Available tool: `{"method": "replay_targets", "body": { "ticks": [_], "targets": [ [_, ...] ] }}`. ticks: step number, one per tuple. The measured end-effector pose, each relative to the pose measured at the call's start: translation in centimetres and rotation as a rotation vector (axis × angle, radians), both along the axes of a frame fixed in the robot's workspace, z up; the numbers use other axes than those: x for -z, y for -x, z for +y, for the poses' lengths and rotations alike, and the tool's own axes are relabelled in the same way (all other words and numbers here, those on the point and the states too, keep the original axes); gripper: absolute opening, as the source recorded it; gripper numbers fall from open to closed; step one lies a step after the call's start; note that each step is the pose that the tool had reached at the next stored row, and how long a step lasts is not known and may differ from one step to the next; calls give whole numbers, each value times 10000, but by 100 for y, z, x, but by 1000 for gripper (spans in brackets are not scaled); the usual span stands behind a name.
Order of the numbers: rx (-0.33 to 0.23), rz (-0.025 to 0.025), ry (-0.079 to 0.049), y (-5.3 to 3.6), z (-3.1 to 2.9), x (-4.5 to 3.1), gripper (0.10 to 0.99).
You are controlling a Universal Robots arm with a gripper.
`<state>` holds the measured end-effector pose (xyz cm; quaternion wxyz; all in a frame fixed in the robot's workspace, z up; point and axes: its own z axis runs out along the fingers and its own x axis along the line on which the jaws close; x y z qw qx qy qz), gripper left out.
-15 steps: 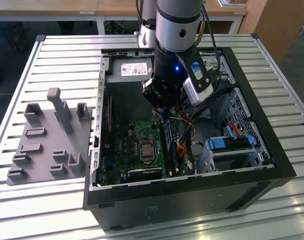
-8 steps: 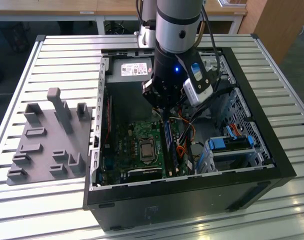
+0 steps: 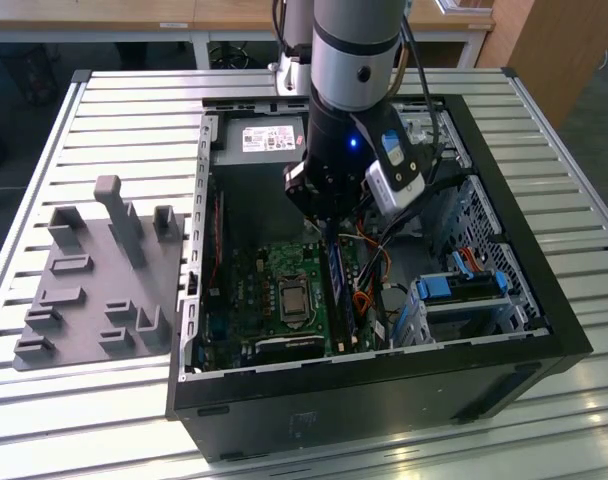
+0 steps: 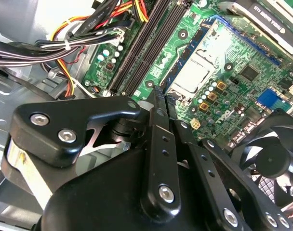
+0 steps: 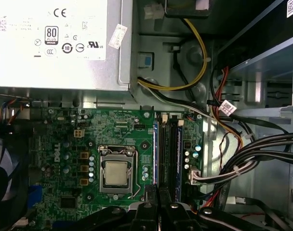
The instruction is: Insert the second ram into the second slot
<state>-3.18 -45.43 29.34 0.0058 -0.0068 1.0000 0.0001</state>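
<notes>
slatted table (image 3: 104, 110), open pc case (image 3: 364, 400): claw (image 5: 158, 190) pinched closed, tips over second ram (image 3: 336, 290) standing on motherboard (image 3: 254, 290)

One robot arm (image 3: 354, 60) with one gripper (image 3: 329, 232), one open computer case (image 3: 384, 410), one green motherboard (image 5: 59, 144), one processor socket (image 5: 116, 173); one power supply (image 5: 55, 62), one black fan (image 4: 276, 154), one grey fixture plate (image 3: 94, 300)

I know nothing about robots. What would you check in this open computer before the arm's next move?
1. Side of the black metal computer case open: ok.
2. The gripper above the long black memory slots: ok.
3. The thin blue ram stick pressed fully home: cannot tell.
4. The dark grey cable bundle lying beside the slots, not across them: ok.
</notes>
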Motion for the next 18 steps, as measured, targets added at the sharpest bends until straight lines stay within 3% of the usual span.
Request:
{"method": "replay_targets", "body": {
  "ticks": [18],
  "targets": [
    [4, 20, 5, 2, 0, 78, 129]
  ]
}}
